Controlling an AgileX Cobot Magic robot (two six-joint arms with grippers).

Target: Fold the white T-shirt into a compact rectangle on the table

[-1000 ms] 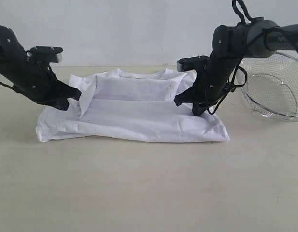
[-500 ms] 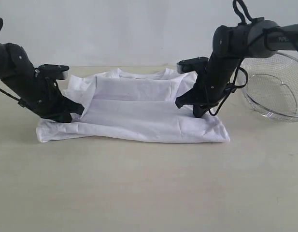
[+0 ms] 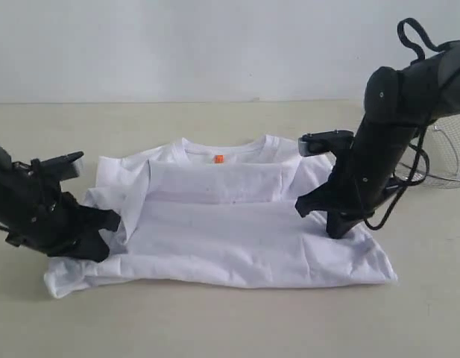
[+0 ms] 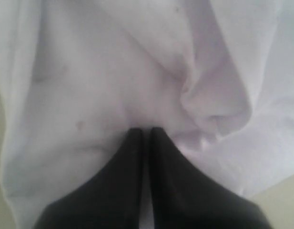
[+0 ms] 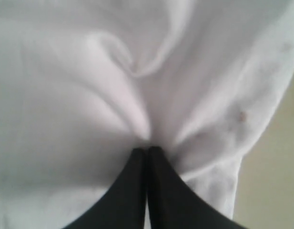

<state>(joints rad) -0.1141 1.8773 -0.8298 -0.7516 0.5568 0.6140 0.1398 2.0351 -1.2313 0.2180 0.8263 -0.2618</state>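
The white T-shirt (image 3: 215, 231) lies flat in the middle of the tabletop (image 3: 215, 328). Its collar and orange tag (image 3: 219, 158) point toward the far edge and its hem toward the near edge. As it lies now it is wider than it is deep, so its long axis runs from the left edge toward the right edge, and I press on it near both ends of that line.

My left jaws are shut and press on top of the cloth at the left side, by the sleeve, with only a thin slit between the tips. My right jaws are pressed tight on a ridge of cloth at the right side, a little farther from the near edge than the left jaws.

Each arm is nearest its own side, and the bulk of the shirt lies between the two grippers. I judge the next fold must bring these sides inward across the chest, toward each other. The wire basket (image 3: 449, 153) by the right edge sits apart from the shirt, close behind my right arm (image 3: 379, 142).
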